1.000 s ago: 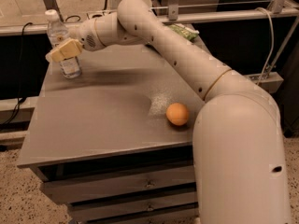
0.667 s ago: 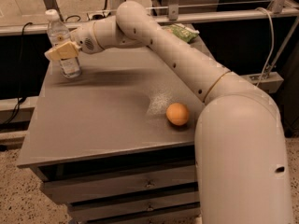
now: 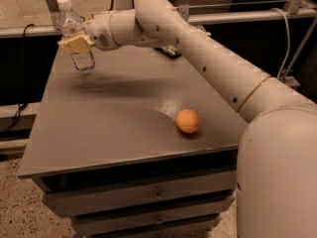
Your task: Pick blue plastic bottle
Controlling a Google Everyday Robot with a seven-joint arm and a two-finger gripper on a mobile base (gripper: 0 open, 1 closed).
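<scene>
The blue plastic bottle (image 3: 74, 29) is a slim clear bottle with a white cap and a white label. It is at the far left, above the back of the grey table (image 3: 124, 133). My gripper (image 3: 75, 43) is shut around its middle, with a tan finger (image 3: 78, 44) across the front. The bottle hangs upright a little above the tabletop and casts a shadow below and to the right. My white arm reaches in from the right.
An orange ball (image 3: 188, 121) lies near the table's front right. A green snack bag (image 3: 171, 50) lies at the back, mostly hidden behind my arm. Drawers (image 3: 148, 195) sit under the tabletop. A rail runs behind the table.
The bottle stood on the table with my gripper around it. Now it is raised off the surface in my gripper.
</scene>
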